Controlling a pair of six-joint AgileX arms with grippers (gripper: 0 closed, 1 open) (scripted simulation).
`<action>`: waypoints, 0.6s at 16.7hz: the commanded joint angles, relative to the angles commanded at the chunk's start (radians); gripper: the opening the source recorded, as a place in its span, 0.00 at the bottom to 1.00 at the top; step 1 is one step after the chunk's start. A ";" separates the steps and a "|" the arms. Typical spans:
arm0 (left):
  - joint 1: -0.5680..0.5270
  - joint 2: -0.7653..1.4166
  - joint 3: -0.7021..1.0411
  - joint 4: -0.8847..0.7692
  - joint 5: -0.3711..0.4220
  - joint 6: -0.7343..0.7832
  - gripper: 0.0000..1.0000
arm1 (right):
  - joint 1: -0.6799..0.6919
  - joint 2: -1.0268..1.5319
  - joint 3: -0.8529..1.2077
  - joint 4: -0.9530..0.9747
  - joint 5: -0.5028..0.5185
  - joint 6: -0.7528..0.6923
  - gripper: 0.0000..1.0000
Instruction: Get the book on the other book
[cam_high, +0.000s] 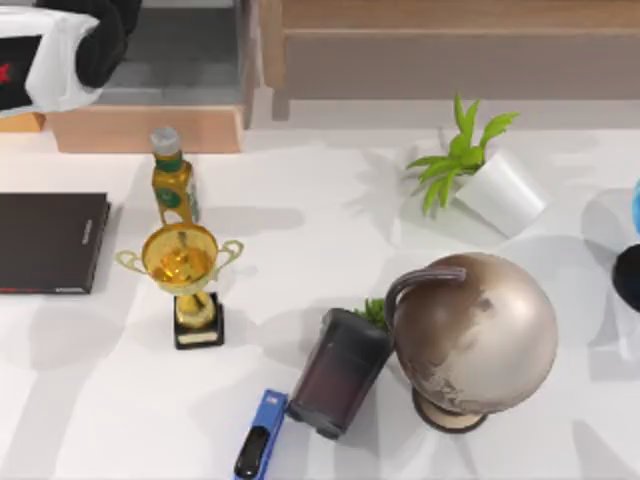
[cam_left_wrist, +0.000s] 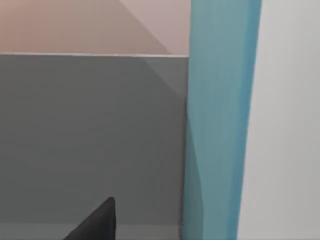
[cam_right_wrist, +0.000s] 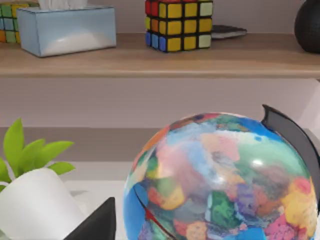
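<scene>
My left arm hangs at the top view's far left corner, white and black with a red mark, above the shelf edge. My left gripper (cam_high: 100, 40) is open, with nothing held. In the left wrist view the book's teal cover (cam_left_wrist: 220, 120) runs as an upright band beside one dark finger (cam_left_wrist: 95, 222). The other book (cam_high: 50, 243), thin and black, lies flat at the table's left edge, nearer the front than the teal book. One finger (cam_right_wrist: 95, 222) of my right gripper shows off to the side in the right wrist view, with nothing held.
A green oil bottle (cam_high: 172, 180) and a gold trophy (cam_high: 185, 275) stand just right of the black book. Further right are a dark box (cam_high: 338, 372), a blue stapler (cam_high: 258, 440), a bronze globe (cam_high: 472, 340), a potted plant (cam_high: 480, 170) and a coloured globe (cam_right_wrist: 220, 180).
</scene>
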 joint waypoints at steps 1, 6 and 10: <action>0.000 0.000 0.000 0.000 0.000 0.000 0.92 | 0.000 0.000 0.000 0.000 0.000 0.000 1.00; 0.000 0.000 0.000 0.000 0.000 0.000 0.55 | 0.000 0.000 0.000 0.000 0.000 0.000 1.00; 0.000 0.000 0.000 0.000 0.000 0.000 0.25 | 0.000 0.000 0.000 0.000 0.000 0.000 1.00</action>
